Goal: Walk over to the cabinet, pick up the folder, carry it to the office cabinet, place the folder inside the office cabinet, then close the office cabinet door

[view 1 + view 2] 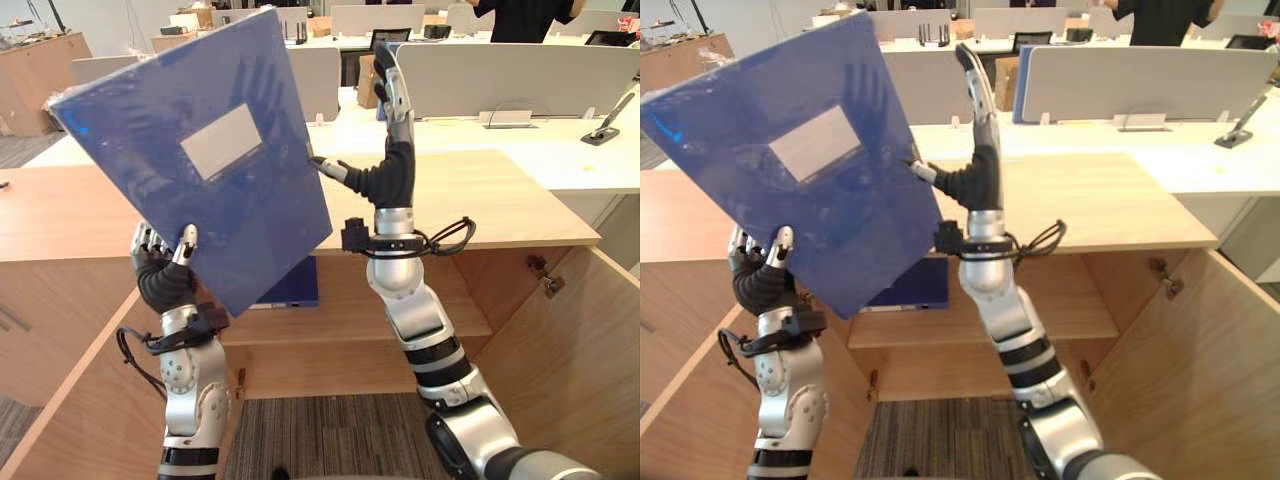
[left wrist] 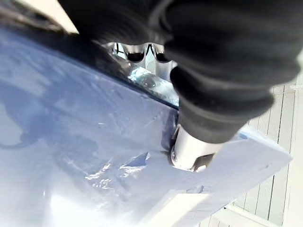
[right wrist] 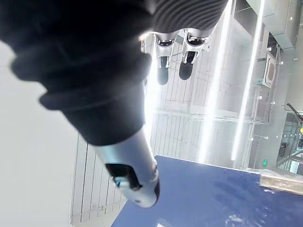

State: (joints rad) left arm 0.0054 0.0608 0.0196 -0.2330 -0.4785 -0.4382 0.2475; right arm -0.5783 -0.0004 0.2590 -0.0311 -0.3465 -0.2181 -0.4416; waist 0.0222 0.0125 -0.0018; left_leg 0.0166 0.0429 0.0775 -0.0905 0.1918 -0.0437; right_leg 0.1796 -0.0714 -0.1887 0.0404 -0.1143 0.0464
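A large blue folder (image 1: 210,150) with a white rectangular label on its cover and wrinkled clear film over it is up in the air, tilted, its cover facing the camera. The left hand (image 1: 165,268) pinches its lower edge between thumb and fingers. The right hand (image 1: 385,165), fingers straight, has its thumb at the folder's right edge. Below stands the light wooden office cabinet (image 1: 500,200), its left door (image 1: 60,420) and right door (image 1: 585,350) swung open.

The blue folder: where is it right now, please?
In the left eye view the folder is raised on the robot's left before the open cabinet, pinched by the left hand, the right hand beside its edge.
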